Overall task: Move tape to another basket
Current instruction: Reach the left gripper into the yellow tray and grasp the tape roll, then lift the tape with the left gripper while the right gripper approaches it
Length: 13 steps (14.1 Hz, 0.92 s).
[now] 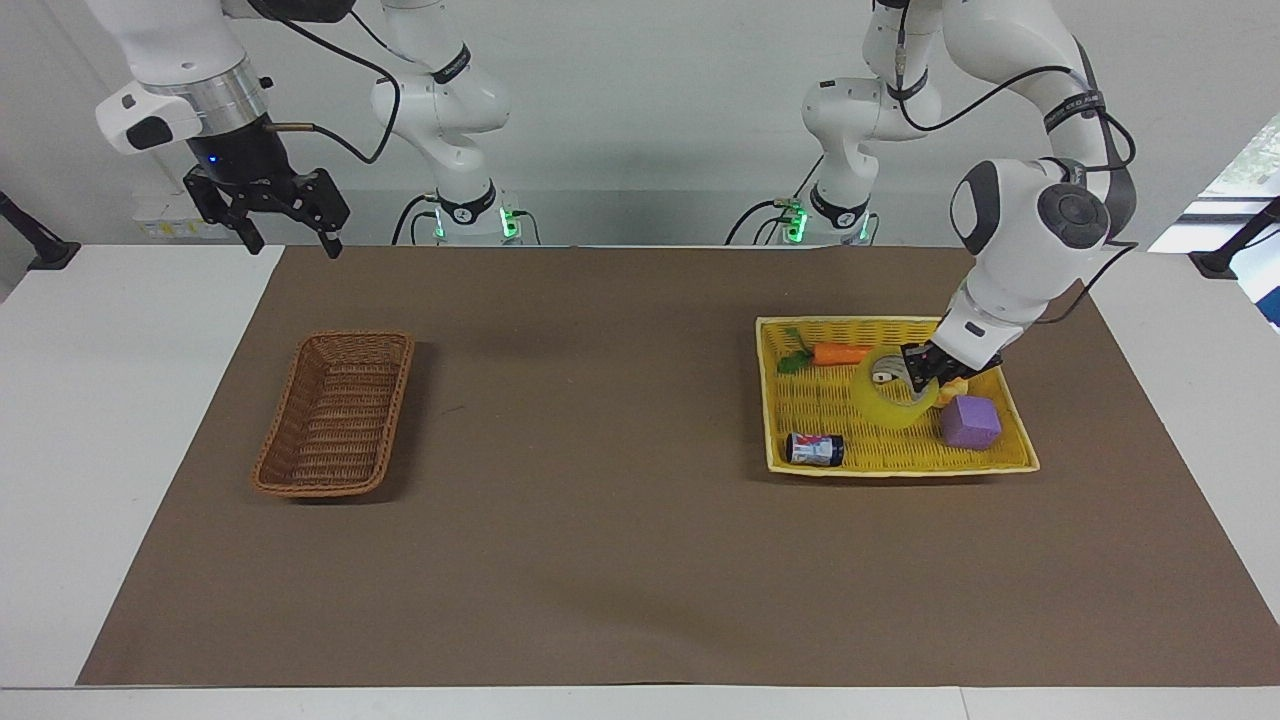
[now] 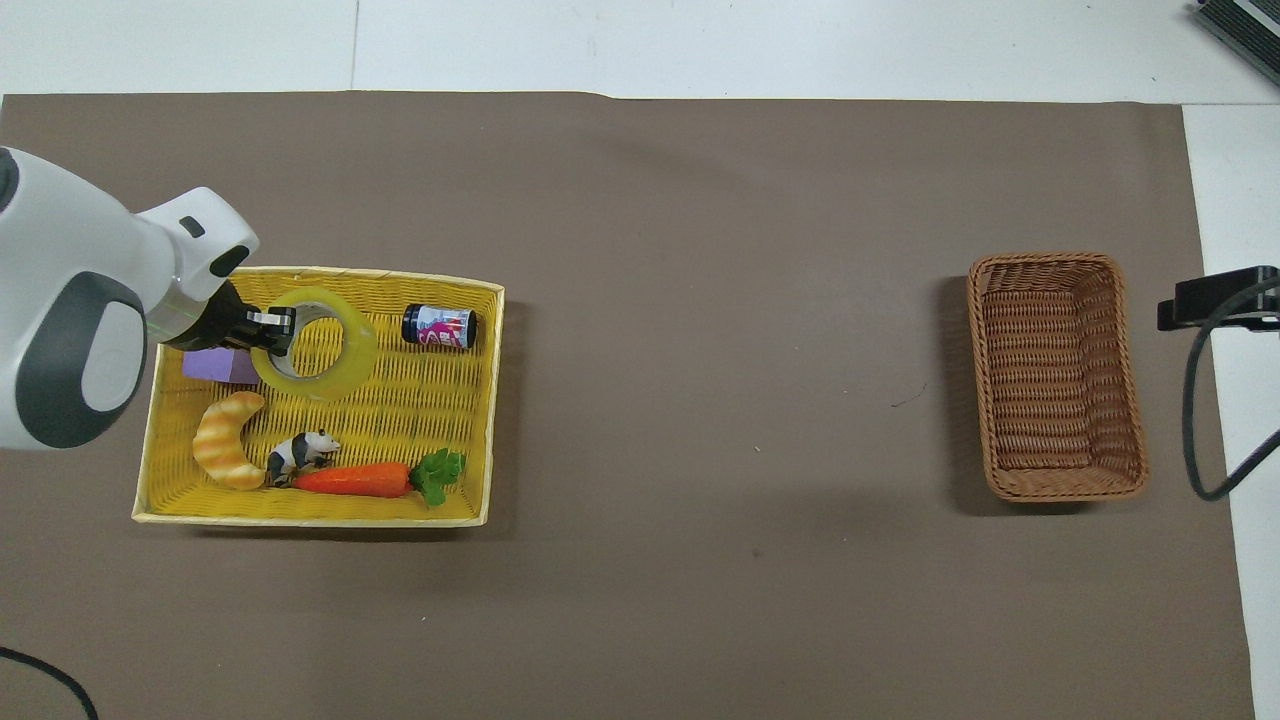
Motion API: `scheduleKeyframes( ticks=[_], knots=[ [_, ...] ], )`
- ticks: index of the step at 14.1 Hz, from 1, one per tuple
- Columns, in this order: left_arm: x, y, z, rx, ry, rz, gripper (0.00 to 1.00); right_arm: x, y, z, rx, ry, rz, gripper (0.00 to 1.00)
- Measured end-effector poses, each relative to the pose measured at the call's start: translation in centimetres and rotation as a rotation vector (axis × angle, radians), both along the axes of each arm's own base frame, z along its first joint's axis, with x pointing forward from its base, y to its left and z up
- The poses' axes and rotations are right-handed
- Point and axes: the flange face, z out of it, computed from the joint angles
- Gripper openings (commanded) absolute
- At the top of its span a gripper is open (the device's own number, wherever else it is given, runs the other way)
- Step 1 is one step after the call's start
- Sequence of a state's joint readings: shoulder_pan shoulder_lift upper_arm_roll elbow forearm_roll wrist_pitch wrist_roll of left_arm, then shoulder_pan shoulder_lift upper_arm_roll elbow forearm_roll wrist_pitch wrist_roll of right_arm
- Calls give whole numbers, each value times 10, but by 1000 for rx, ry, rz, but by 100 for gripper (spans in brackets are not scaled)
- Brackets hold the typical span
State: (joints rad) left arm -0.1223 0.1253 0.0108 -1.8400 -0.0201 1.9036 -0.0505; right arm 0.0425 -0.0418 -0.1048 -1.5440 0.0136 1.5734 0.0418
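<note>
The tape (image 1: 890, 402), a translucent yellow roll, hangs tilted in my left gripper (image 1: 925, 372), which is shut on its rim and holds it a little above the yellow tray (image 1: 900, 468). In the overhead view the tape (image 2: 356, 345) and the left gripper (image 2: 268, 330) are over the tray's (image 2: 310, 520) part farther from the robots. The brown wicker basket (image 1: 335, 412) stands empty toward the right arm's end of the table; it also shows in the overhead view (image 2: 1055, 375). My right gripper (image 1: 290, 243) waits open, raised over the mat's edge beside that basket.
In the yellow tray lie a small dark can (image 2: 438, 326), a carrot (image 2: 350, 480), a panda figure (image 2: 300, 452), a croissant (image 2: 225, 450) and a purple cube (image 1: 970, 421). A brown mat (image 1: 600, 520) covers the table.
</note>
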Motion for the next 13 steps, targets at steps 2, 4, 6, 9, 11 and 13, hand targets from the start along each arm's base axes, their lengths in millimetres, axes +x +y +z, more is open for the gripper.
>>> scheduleKeyframes(
  ticks=[2,4,6,9,11,13],
  knots=[
    [1,2,29,1,8,6,0,0,0,0,0,0,0,100],
    [-2,4,59,0,2,16,0,0,0,0,0,0,0,100],
    [-13,5,85,0,4,21,0,0,0,0,0,0,0,100],
    [-30,-8,109,0,2,34,0,0,0,0,0,0,0,100],
    [-36,-38,111,2,0,70,0,0,0,0,0,0,0,100],
    [-45,-77,110,-28,12,87,0,0,2,0,0,0,3,100]
  ],
)
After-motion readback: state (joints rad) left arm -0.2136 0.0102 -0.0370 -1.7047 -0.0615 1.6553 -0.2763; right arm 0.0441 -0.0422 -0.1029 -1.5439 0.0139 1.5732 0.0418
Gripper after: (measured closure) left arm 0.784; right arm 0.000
